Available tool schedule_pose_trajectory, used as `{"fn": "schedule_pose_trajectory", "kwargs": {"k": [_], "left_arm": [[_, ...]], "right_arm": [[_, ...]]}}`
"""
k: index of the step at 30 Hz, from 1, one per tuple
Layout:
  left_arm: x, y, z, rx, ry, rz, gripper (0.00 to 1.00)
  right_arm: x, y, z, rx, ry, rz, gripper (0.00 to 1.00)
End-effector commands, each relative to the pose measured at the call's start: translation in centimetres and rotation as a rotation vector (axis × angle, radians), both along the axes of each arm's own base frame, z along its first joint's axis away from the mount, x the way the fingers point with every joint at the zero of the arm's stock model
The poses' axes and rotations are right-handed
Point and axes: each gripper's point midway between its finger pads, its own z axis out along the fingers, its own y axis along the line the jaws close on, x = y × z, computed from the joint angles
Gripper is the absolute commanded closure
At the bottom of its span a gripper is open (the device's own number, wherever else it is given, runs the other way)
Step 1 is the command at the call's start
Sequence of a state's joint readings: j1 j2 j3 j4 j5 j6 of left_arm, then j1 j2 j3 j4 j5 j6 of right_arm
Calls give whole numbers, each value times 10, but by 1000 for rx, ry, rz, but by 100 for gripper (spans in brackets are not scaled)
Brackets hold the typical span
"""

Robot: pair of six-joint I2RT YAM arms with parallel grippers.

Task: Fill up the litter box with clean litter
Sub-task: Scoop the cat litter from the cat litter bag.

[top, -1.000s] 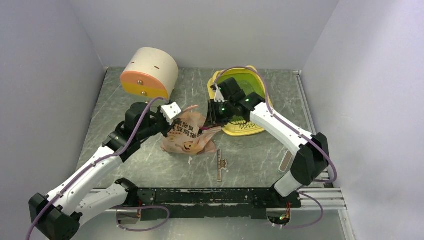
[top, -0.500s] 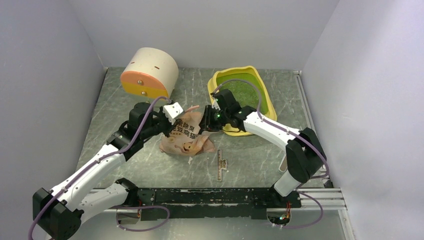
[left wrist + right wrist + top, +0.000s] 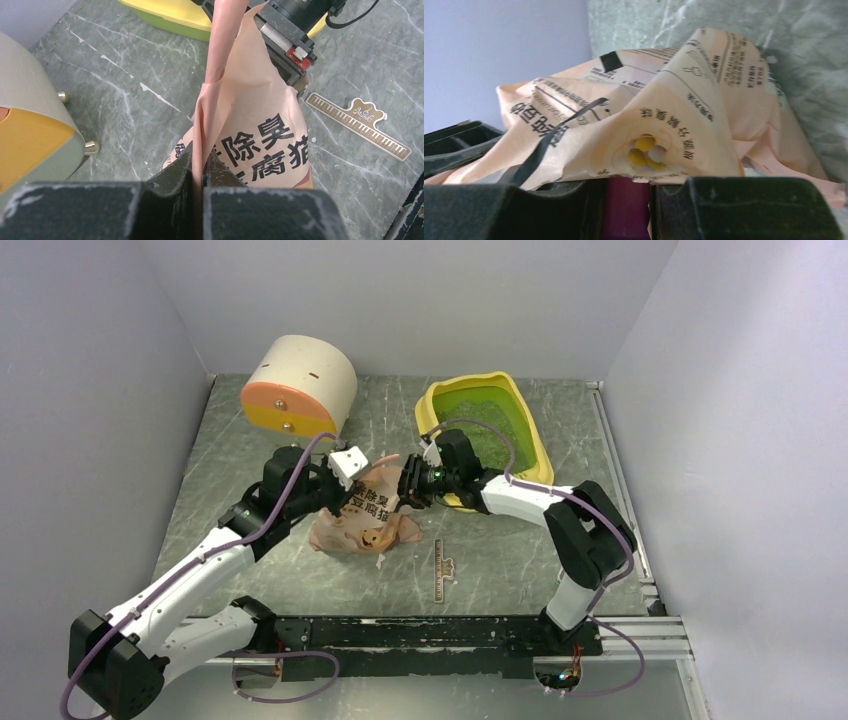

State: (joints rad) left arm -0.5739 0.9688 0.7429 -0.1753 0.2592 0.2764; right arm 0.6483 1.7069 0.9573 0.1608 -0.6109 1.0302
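The yellow litter box (image 3: 535, 445) stands at the back right, and clean litter (image 3: 493, 437) forms a speckled layer in its green pan. The pink bag (image 3: 360, 522) lies left of it. My left gripper (image 3: 350, 477) is shut on the bag's upper edge (image 3: 215, 75) and holds it up; its jaws (image 3: 197, 170) pinch the thin fold. My right gripper (image 3: 412, 483) sits at the bag's mouth, shut on a magenta scoop handle (image 3: 626, 210). The scoop's head is hidden behind the bag (image 3: 649, 125). The litter box rim (image 3: 170, 12) shows beyond the bag.
A cream-and-orange cylindrical container (image 3: 298, 388) stands at the back left, close to my left arm. A gold ruler-shaped clip (image 3: 440, 575) lies in front of the bag. Walls close in on the left, right and rear. A black rail (image 3: 440, 632) runs along the near edge.
My right arm has come off the litter box and dropped left to the bag's mouth, uncovering the box. The bag sagged slightly left. My left gripper kept its hold.
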Motion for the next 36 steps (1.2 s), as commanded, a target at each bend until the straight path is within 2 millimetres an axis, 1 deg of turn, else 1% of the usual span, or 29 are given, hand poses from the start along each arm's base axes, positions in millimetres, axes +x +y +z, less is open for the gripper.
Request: {"fn": "schedule_pose_trajectory", "kwargs": {"k": [1, 6, 9, 13, 14, 15, 18, 20, 21, 23, 25, 26, 28, 31, 32, 34, 36], "left_arm": [[0, -12, 20, -87, -42, -37, 95], [3, -15, 23, -115, -54, -34, 95], [5, -13, 20, -101, -56, -21, 95], [5, -9, 21, -87, -63, -9, 95], [5, -8, 21, -87, -67, -6, 95], [5, -8, 20, -85, -66, -2, 95], [5, -7, 19, -85, -67, 1, 95], [4, -8, 18, -96, -69, -3, 95], [4, -9, 17, -101, -67, -2, 95], [5, -10, 16, -110, -65, 1, 95], [5, -10, 12, -108, -55, 4, 95], [8, -11, 15, -122, -72, 7, 95], [8, -12, 15, -135, -82, 3, 95], [8, -19, 10, -156, -75, -23, 95], [9, -22, 5, -156, -62, -32, 95], [10, -28, 6, -170, -55, -53, 95], [10, -33, 12, -194, -66, -72, 95]], "right_arm": [[-2, 15, 36, 177, -11, 52, 100], [-11, 17, 54, 320, 50, 78, 100], [-5, 15, 58, 309, 16, 64, 100], [19, -1, 44, 98, -80, -13, 100], [21, -10, 32, -9, -84, -29, 100], [26, -19, 25, -101, -109, -52, 100], [33, -37, 11, -248, -150, -82, 100], [31, -39, -3, -327, -152, -59, 100], [27, -36, -11, -351, -141, -31, 100], [19, -22, -18, -360, -141, 22, 100], [11, -5, -18, -317, -139, 61, 100], [7, 3, -20, -288, -128, 78, 100], [-1, 16, -19, -224, -100, 112, 100], [-7, 27, -16, -132, -53, 115, 100], [-5, 33, -8, -65, -53, 110, 100], [-9, 40, 0, 24, -18, 118, 100], [-10, 45, 5, 68, -6, 142, 100]]}}
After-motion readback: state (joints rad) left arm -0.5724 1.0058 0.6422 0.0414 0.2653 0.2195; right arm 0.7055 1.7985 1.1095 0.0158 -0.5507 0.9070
